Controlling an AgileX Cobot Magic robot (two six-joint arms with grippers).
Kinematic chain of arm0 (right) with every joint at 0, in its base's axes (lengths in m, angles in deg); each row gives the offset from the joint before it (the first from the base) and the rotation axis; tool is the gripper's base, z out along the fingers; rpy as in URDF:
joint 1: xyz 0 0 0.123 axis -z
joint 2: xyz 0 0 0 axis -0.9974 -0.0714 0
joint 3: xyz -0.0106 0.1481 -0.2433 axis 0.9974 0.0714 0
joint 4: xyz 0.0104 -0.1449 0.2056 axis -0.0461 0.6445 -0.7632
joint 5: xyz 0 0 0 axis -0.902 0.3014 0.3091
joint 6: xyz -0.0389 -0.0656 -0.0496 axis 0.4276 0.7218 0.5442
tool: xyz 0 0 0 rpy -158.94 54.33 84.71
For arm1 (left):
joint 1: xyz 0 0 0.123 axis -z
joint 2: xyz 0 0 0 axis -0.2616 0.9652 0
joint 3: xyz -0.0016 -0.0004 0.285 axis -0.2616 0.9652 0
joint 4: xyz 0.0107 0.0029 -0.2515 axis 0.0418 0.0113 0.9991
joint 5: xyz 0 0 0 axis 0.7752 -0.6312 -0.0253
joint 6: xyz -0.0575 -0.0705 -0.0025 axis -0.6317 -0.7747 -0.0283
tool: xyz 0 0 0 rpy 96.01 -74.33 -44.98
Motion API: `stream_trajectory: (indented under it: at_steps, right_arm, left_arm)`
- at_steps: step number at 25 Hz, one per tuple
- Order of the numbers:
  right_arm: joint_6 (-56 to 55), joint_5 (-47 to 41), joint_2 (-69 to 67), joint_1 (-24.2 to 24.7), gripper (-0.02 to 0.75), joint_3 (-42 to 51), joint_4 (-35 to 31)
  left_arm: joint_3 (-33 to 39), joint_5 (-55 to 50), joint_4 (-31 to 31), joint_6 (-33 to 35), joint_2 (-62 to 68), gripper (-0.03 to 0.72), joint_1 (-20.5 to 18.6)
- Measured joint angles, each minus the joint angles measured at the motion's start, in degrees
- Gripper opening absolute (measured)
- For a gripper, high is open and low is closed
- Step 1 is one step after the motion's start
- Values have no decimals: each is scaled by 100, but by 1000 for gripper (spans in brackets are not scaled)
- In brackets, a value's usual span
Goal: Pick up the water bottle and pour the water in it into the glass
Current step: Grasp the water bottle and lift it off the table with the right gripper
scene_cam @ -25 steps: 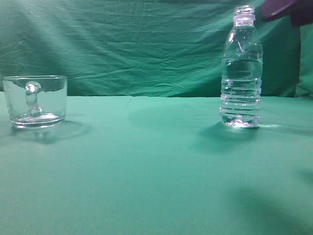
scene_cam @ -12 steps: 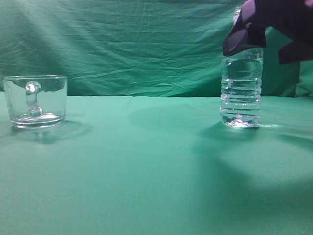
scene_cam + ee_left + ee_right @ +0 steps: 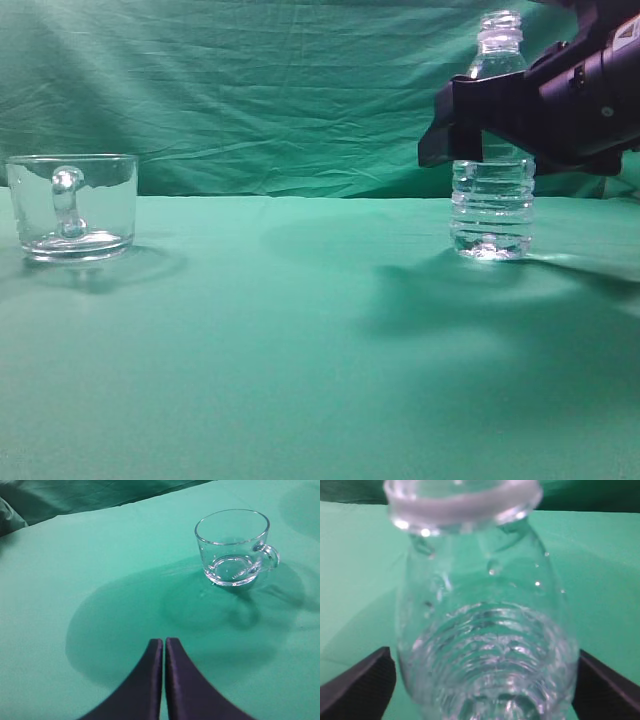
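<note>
hidden: right gripper (image 3: 455, 125) covers water bottle (image 3: 492, 210) midsection; water level unclear
right jaws: spread, flanking bottle, contact unclear
left gripper (image 3: 164, 650): fingers pressed together, empty
glass (image 3: 72, 205): far left, upright on green table (image 3: 300, 340)

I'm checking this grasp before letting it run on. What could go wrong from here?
1. The water bottle has no cap; a hard squeeze from the right pincer, whose jaws stand open on either side, might push water out.
2. A skewed closure might tip the upright bottle.
3. The glass sits far across the table, so the open bottle might slosh on the way over.
</note>
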Motion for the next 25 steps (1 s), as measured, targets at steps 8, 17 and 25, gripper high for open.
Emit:
stream_trajectory:
  at_steps: [8, 17, 25]
  right_arm:
    - [-10, 212, -165, 0, 587, -87, -10]
    - [0, 234, -169, 0, 351, -87, -64]
    - [0, 240, -191, 0, 349, -87, -64]
  left_arm:
    - [0, 0, 0, 0, 0, 0, 0]
    - [0, 0, 0, 0, 0, 0, 0]
    - [0, 0, 0, 0, 0, 0, 0]
